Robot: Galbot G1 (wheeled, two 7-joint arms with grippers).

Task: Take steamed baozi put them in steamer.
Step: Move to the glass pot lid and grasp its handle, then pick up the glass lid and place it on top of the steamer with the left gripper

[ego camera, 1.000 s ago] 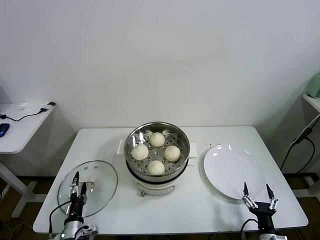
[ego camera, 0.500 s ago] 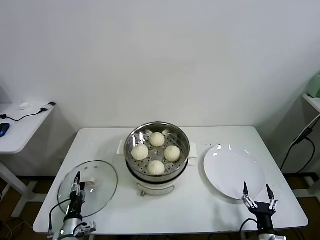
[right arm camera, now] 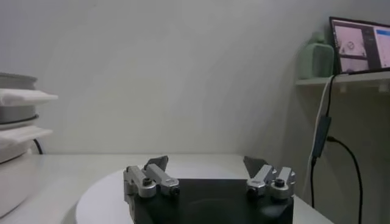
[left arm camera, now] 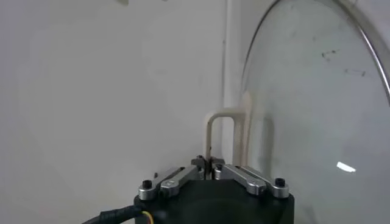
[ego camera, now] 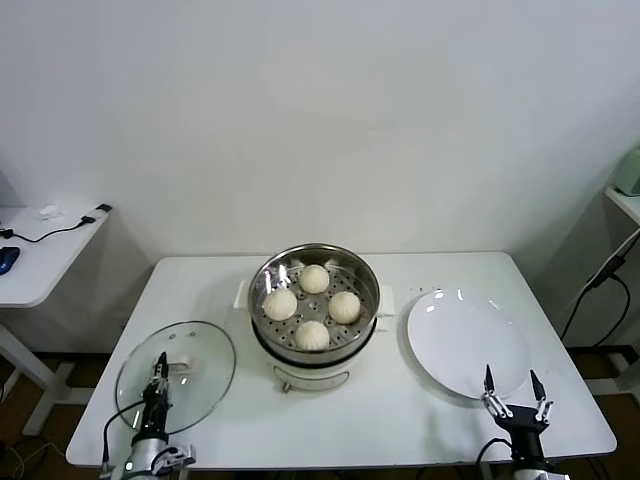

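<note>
Steamer (ego camera: 315,305): round stainless-steel pot on a cream-white base, standing at the middle of the table (ego camera: 400,420). Its perforated tray shows between the contents, and it has no cover on.

Steamed baozi, four pieces, all inside the steamer on the tray:
- far bun (ego camera: 315,279)
- left bun (ego camera: 280,304)
- right bun (ego camera: 345,306)
- near bun (ego camera: 312,335)
The four sit in a loose diamond, close to one another; I cannot tell if any touch.

Plate (ego camera: 467,343): flat, white, on the table to the right of the steamer, near it but apart. No bun lies on it.

Glass lid (ego camera: 176,362): round, lying flat on the table to the left of the steamer, apart from it.

Left hand (ego camera: 159,382): low at the near-left table edge, its fingers at the handle of the glass lid. The left wrist view shows its fingers drawn together, nearly closed, with the lid's handle between them.

Right hand (ego camera: 510,388): low at the near-right table edge, at the near rim of the plate. Its fingers are spread wide and hold nothing, which the right wrist view (right arm camera: 207,167) confirms.

Status of task: judged complete as to loading, since all four buns are in the steamer and none remain outside. The lid is still off; whether covering is wanted the task sentence does not say.
</note>
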